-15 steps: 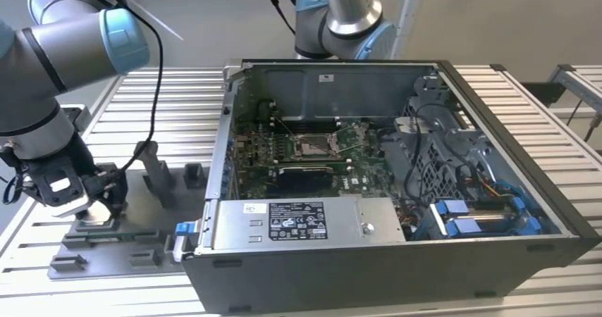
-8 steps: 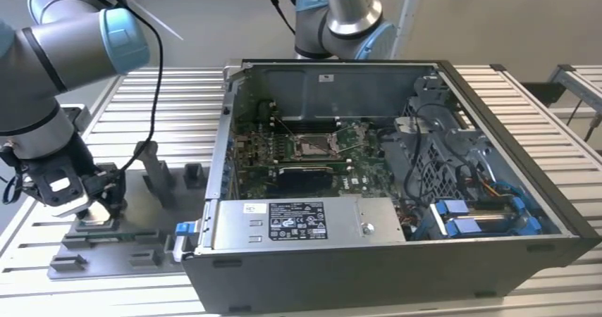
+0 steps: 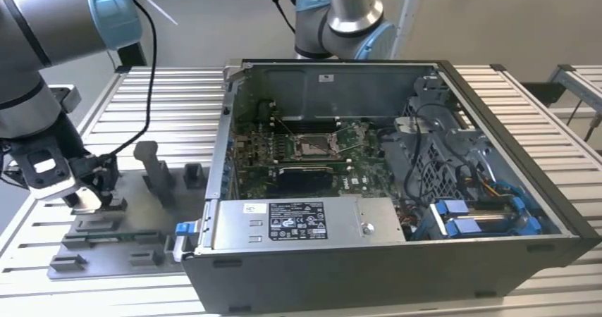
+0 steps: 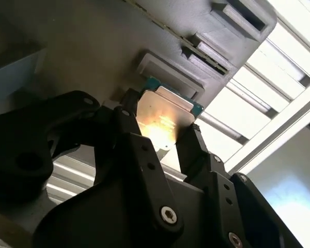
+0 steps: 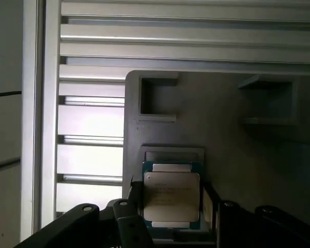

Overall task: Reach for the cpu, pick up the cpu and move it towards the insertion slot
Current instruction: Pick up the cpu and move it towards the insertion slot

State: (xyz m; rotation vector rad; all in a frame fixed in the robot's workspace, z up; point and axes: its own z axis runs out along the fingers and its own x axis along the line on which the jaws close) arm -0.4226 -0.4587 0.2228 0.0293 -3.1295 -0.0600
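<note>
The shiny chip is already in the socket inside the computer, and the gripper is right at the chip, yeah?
No. The cpu lies at the grey tray outside the computer case, not in the insertion slot, as the first wrist view shows. The gripper is right at it.

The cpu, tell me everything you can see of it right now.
The cpu is a thin square chip with a glinting silvery metal face and a thin green edge. It faces the wrist cameras, over a recess of the grey tray at the exterior view's left, outside the computer case. The gripper appears shut on it, with black fingers against two opposite sides.
</note>
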